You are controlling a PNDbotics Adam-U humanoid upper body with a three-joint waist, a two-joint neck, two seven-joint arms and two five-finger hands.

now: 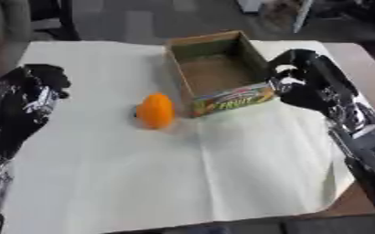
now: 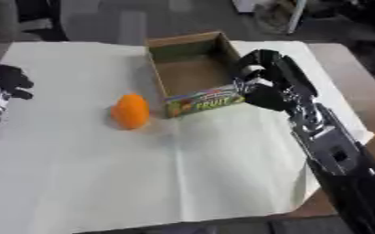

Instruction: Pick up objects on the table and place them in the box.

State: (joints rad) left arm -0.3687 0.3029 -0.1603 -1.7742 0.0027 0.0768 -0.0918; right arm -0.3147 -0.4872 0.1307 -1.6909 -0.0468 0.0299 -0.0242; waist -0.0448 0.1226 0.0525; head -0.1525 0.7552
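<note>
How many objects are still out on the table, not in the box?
1: the orange object lies on the white cover just left of the box. The box interior that shows looks empty; its near inner corner is hidden.

Orange object (image 1: pixel 155 110): one, rounded and slightly elongated, lying on the white-covered table, left of frame centre; a small dark spot shows at its left side. It lies just beside the box's near left corner, outside it.

Box (image 1: pixel 224 101): open-topped brown cardboard, shallow, set askew in the upper centre of the frame. Near wall printed in colour with the word "FRUIT". Interior shows bare brown floor.
</note>
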